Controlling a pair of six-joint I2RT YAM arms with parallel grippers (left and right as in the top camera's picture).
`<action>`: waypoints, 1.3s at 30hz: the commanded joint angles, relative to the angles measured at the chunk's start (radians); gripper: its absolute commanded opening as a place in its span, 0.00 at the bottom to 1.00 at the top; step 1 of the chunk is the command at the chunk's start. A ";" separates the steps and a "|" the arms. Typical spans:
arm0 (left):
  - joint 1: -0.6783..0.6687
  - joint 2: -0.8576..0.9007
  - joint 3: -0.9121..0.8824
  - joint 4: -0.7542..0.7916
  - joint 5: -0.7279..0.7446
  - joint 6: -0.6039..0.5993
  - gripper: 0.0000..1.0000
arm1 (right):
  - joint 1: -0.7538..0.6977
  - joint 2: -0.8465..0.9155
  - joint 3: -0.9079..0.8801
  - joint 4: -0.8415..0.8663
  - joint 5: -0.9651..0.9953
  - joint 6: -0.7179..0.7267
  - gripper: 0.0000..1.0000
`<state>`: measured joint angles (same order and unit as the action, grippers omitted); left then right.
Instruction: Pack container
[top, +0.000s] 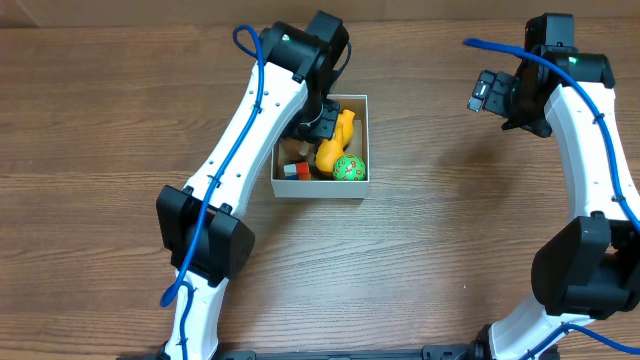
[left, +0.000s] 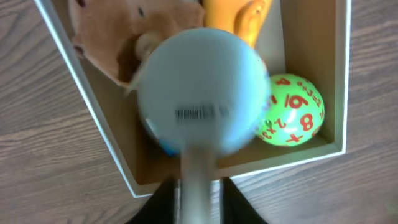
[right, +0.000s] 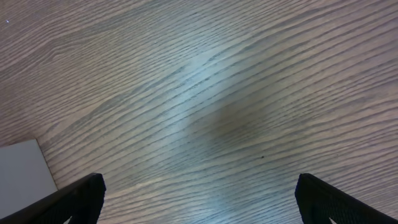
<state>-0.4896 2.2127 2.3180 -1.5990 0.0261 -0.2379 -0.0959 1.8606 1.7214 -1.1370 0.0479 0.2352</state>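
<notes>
The container (top: 320, 190) is a square white-walled box with a brown inside, at the table's middle. It holds a green ball with red numbers (top: 349, 168), a yellow-orange toy (top: 335, 140) and a red and white block (top: 297, 171). My left gripper (top: 318, 125) is over the box. In the left wrist view it (left: 199, 186) is letting go of the handle of a round grey scoop-like object (left: 202, 90) with a barcode label, above the container (left: 280, 163), next to the green ball (left: 291, 111). My right gripper (top: 495, 95) is open and empty over bare table (right: 199, 186).
A brown crumpled item (left: 112, 37) lies in the box's far left part, and the yellow-orange toy (left: 239, 15) is at its far side. A pale flat corner (right: 22, 171) shows at the lower left of the right wrist view. The table is wood-grained.
</notes>
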 joint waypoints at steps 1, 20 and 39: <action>-0.005 0.000 0.022 -0.003 0.037 -0.013 0.44 | 0.002 -0.032 0.021 0.006 -0.005 0.005 1.00; 0.341 -0.002 0.238 0.082 0.043 -0.040 0.72 | 0.002 -0.032 0.021 0.006 -0.005 0.005 1.00; 0.469 -0.002 0.237 0.040 0.052 -0.055 1.00 | 0.002 -0.032 0.021 0.006 -0.005 0.005 1.00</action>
<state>-0.0196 2.2127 2.5347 -1.5566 0.0677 -0.2825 -0.0959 1.8606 1.7214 -1.1370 0.0479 0.2352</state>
